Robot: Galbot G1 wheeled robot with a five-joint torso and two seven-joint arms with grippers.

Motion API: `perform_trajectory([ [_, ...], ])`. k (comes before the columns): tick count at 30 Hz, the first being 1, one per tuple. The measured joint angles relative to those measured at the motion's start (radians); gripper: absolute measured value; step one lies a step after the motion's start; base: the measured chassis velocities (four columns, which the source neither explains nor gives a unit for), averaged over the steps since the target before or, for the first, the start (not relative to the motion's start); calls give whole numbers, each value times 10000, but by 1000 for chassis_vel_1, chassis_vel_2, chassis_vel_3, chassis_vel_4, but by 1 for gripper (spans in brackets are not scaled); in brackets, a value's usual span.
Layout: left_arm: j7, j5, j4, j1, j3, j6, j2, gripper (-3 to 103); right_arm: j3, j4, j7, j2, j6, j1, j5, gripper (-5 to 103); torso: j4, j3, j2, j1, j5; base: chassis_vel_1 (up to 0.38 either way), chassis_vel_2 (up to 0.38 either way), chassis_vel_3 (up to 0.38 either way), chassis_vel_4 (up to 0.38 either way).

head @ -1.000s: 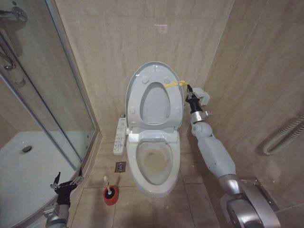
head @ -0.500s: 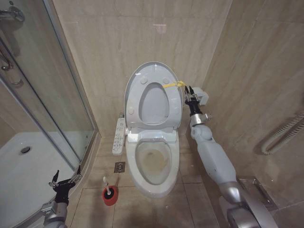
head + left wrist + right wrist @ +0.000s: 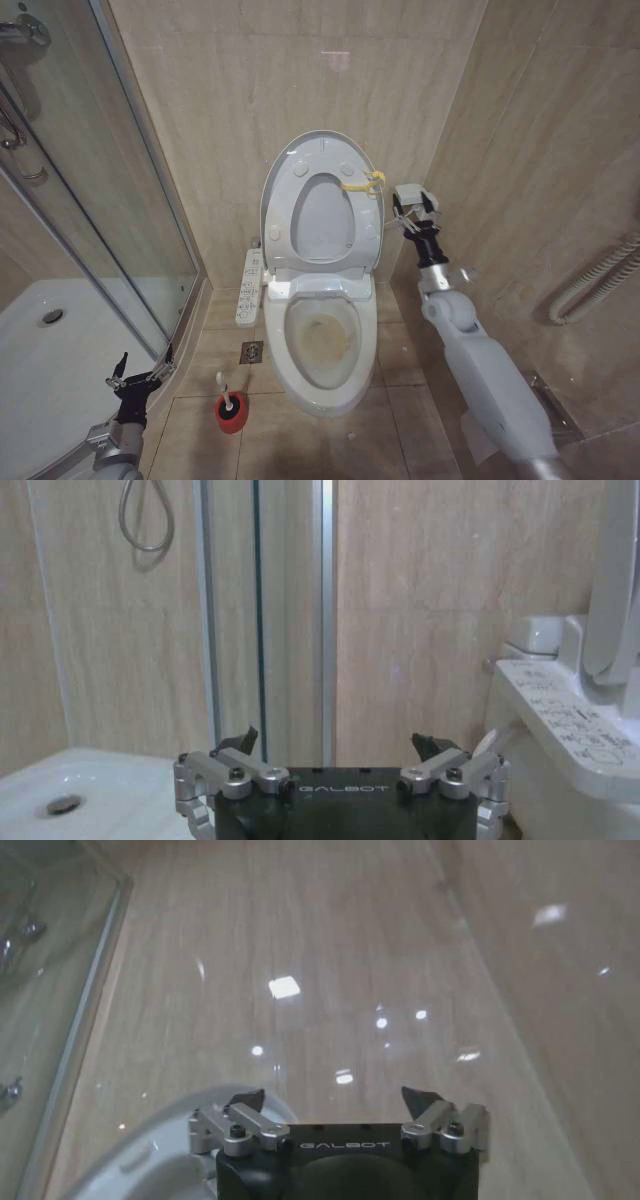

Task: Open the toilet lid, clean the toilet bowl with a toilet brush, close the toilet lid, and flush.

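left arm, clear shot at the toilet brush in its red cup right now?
Probably yes. The left hand hovers open, low by the shower tray's edge, and the toilet brush stands upright in its red cup on bare floor beside the toilet bowl, with nothing between them.

Head view: high, looking forward and steeply down into the bathroom corner; toilet bowl (image 3: pixel 322 345) at centre, raised toilet lid (image 3: pixel 322 205) toward 12 o'clock, shower tray (image 3: pixel 40 350) at 8 o'clock. Left wrist view: low, near the floor, facing level across the left gripper (image 3: pixel 340 746) toward the wall and shower frame (image 3: pixel 325 615); shares the shower tray (image 3: pixel 90 795) with the head view. Right wrist view: close above the right gripper (image 3: pixel 334 1099), facing the tiled wall (image 3: pixel 330 967); shares the lid's rim (image 3: pixel 140 1155).
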Motion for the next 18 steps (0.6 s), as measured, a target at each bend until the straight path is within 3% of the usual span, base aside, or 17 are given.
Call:
perform_trajectory([
  [7,-2,-11,-125,83,28,-57,45,100,735,2495,941,-476,-546,-2182,45,89,-2,0,0,-1,-1,0,0,0,0],
  [8,-2,-13,-155,97,58,-80,45,100,876,3063,1288,-549,-768,-2643,-54,100,-2,-1,0,-2,-3,0,0,0,0],
  [9,-2,-13,-205,99,104,-92,40,100,995,3599,1520,-592,-951,-3200,-188,100,1,-1,0,-1,0,0,0,0,0],
  [18,-34,158,-281,-312,639,-35,-80,100,2540,5425,2210,-174,-1515,-6605,-950,100,-1,-1,1,-1,0,0,0,0,0],
])
